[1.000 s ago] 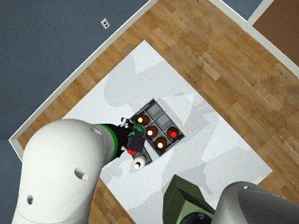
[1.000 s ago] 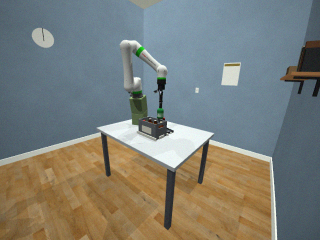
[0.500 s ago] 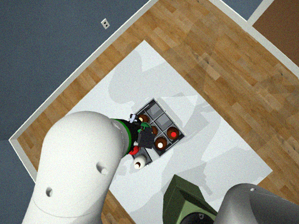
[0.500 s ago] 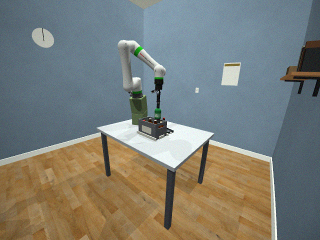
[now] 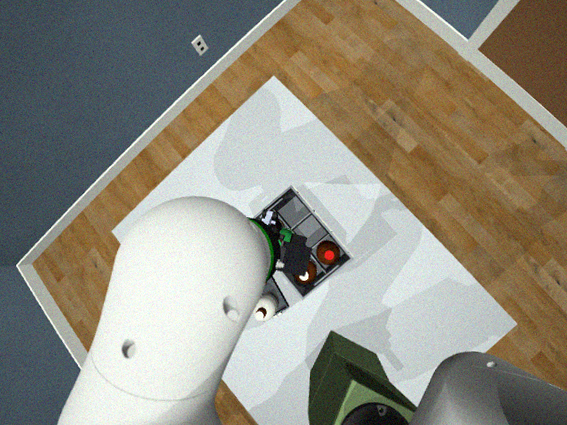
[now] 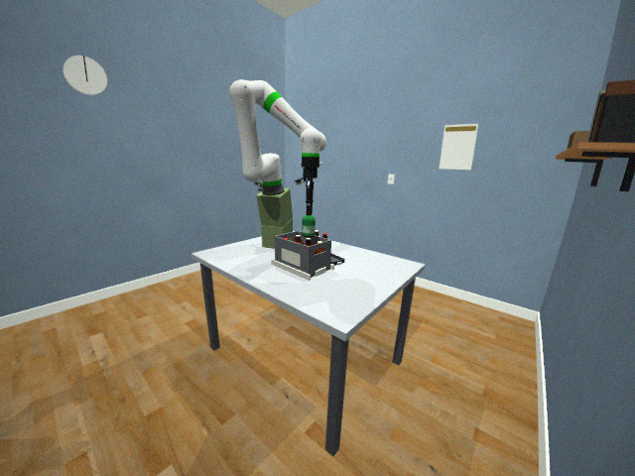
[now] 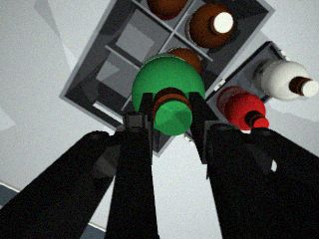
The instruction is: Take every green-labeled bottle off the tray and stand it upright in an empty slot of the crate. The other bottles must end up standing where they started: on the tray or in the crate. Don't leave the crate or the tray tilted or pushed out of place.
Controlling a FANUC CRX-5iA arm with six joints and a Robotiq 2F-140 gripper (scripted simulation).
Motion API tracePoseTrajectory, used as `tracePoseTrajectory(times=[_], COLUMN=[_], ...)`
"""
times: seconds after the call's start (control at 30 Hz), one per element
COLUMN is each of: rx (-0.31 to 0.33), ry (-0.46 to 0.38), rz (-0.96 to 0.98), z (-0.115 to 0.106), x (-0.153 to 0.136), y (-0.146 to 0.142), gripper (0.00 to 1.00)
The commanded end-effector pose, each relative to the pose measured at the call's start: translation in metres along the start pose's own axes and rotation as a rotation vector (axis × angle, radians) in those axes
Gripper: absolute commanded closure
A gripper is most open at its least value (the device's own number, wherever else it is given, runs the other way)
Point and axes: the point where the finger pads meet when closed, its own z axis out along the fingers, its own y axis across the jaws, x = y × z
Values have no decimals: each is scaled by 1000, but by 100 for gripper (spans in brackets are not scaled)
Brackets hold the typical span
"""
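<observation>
We see our gripper [image 7: 170,117] clamped on the neck of the green bottle [image 7: 168,86], which hangs upright above the crate [image 7: 90,82], over its near edge. In the wrist view, empty slots lie at about ten o'clock of the bottle; a red bottle [image 7: 242,108] and a white bottle [image 7: 279,78] stand on the tray [image 7: 238,76] at three o'clock.

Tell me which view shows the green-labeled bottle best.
Wrist: the green-labeled bottle fills the centre, its neck between the fingers, hanging over the crate. Exterior shows it small above the crate. Top shows hardly any of it; the arm covers it.
</observation>
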Motion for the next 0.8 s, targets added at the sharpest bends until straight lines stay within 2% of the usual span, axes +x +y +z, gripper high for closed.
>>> tracePoseTrajectory(times=[0.0, 0.77], rx=[1, 1], ry=[-1, -1], rz=[0, 0], z=[-1, -1], x=[5, 31], y=[-5, -24], gripper=[90, 90])
